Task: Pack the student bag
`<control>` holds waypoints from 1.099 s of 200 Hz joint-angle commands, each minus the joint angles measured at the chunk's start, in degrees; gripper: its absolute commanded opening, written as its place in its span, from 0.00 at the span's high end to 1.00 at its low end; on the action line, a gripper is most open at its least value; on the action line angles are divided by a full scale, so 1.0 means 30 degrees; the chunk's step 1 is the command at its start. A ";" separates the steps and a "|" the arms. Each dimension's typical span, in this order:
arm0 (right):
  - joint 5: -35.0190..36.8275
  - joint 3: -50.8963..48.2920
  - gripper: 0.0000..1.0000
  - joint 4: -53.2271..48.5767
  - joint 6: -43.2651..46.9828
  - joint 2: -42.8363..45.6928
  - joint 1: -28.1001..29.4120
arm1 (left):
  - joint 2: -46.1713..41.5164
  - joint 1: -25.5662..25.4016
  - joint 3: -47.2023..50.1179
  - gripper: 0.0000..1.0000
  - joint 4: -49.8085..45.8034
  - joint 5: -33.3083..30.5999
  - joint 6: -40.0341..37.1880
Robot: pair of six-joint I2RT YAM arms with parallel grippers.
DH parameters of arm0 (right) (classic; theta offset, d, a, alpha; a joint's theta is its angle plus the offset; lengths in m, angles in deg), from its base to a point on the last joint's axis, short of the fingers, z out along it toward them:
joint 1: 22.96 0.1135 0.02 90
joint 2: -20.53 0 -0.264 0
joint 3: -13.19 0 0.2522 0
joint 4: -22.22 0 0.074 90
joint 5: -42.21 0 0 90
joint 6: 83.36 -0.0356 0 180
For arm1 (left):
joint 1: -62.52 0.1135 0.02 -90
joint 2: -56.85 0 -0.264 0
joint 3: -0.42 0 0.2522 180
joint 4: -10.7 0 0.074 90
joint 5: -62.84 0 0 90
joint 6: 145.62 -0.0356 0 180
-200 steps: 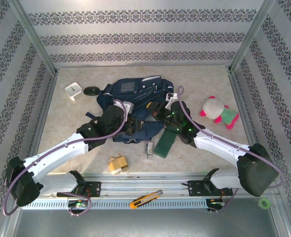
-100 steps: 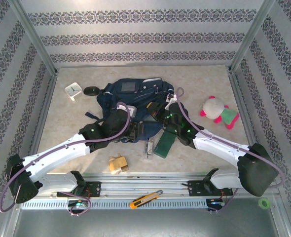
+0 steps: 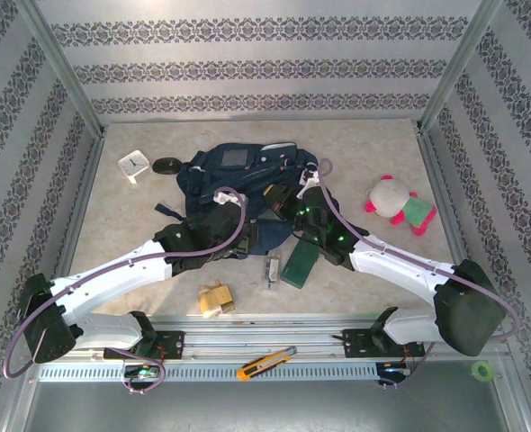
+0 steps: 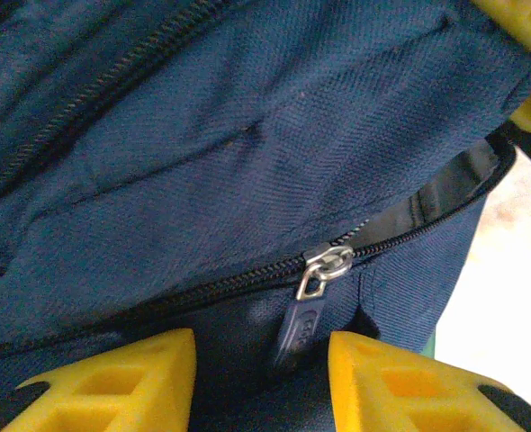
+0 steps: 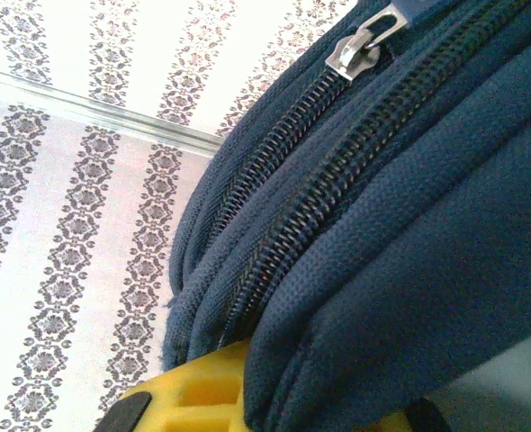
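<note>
The student bag (image 3: 234, 175), dark navy, lies mid-table with its grey patch toward the back. My left gripper (image 3: 250, 237) is at the bag's near edge. In the left wrist view its yellow fingers (image 4: 112, 382) stand apart, so the left gripper (image 4: 261, 349) is open. The zip's navy pull tab (image 4: 301, 326) hangs between them untouched, under the silver slider (image 4: 330, 261). My right gripper (image 3: 294, 210) is at the bag's right side. The right wrist view shows the right gripper (image 5: 310, 407) shut on a fold of the bag's fabric (image 5: 382, 297), beside a zip slider (image 5: 360, 45).
A dark green flat case (image 3: 299, 263) and a small silver item (image 3: 271, 270) lie just in front of the bag. Wooden blocks (image 3: 216, 299) sit near the front edge. A white clock (image 3: 133, 165) and black object (image 3: 165, 166) lie back left, a plush toy (image 3: 399, 202) right, a box cutter (image 3: 265, 362) on the rail.
My left arm has shifted only slightly, its gripper staying at the bag's near edge. The right gripper has barely moved, still holding the fabric.
</note>
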 commanded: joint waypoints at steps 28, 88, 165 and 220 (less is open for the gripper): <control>0.0800 0.1725 1.00 0.1618 -0.0058 -0.0279 0.0717 | 0.0707 -0.0157 -0.1046 0.63 0.0538 -0.0938 0.0416; 0.0282 0.2126 1.00 0.0316 0.0804 -0.0104 0.0878 | 0.0748 0.0066 -0.1055 1.00 -0.0420 -0.2296 0.1406; -0.0783 0.1058 1.00 -0.0934 0.1693 0.0489 0.0509 | -0.0452 0.2458 -0.0254 1.00 -0.0058 0.3453 0.3002; -0.2632 0.1195 1.00 -0.0858 0.2269 0.0301 0.0028 | -0.0812 0.3758 0.0292 1.00 -0.0363 0.5695 0.2044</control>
